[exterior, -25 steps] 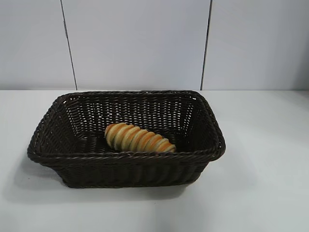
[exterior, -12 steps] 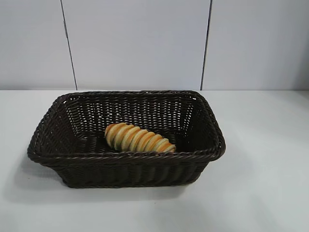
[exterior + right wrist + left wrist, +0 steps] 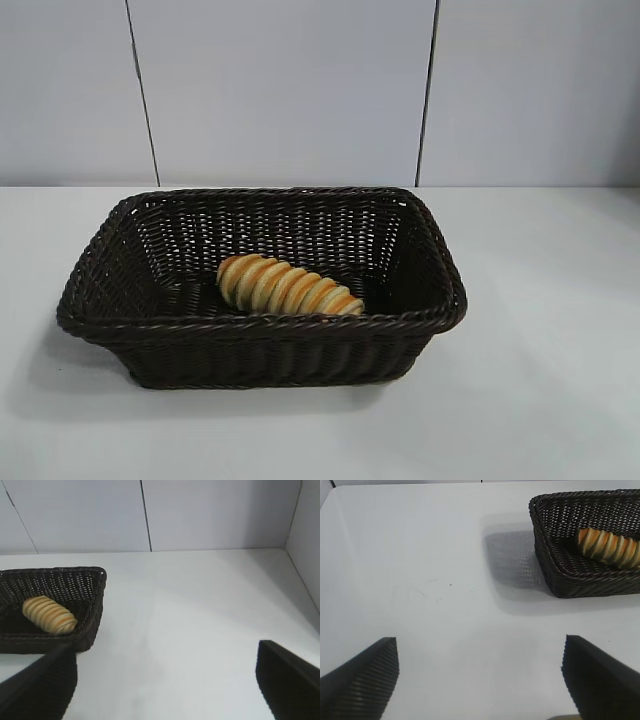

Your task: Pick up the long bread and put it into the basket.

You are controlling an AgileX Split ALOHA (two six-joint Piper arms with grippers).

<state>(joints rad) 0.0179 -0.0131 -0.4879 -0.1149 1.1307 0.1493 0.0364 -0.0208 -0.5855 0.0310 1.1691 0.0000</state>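
Observation:
The long bread (image 3: pixel 288 286), golden-yellow with crosswise ridges, lies inside the dark brown wicker basket (image 3: pixel 260 326) near its front wall. It also shows in the left wrist view (image 3: pixel 609 547) and the right wrist view (image 3: pixel 49 614), inside the basket (image 3: pixel 547 555) (image 3: pixel 95 605). Neither arm appears in the exterior view. My left gripper (image 3: pixel 480 677) is open and empty over bare table, well away from the basket. My right gripper (image 3: pixel 167 680) is open and empty on the basket's other side, one finger close to a basket corner.
The white table (image 3: pixel 540 380) surrounds the basket. A pale panelled wall (image 3: pixel 280 90) stands behind it. A side wall (image 3: pixel 307 540) borders the table in the right wrist view.

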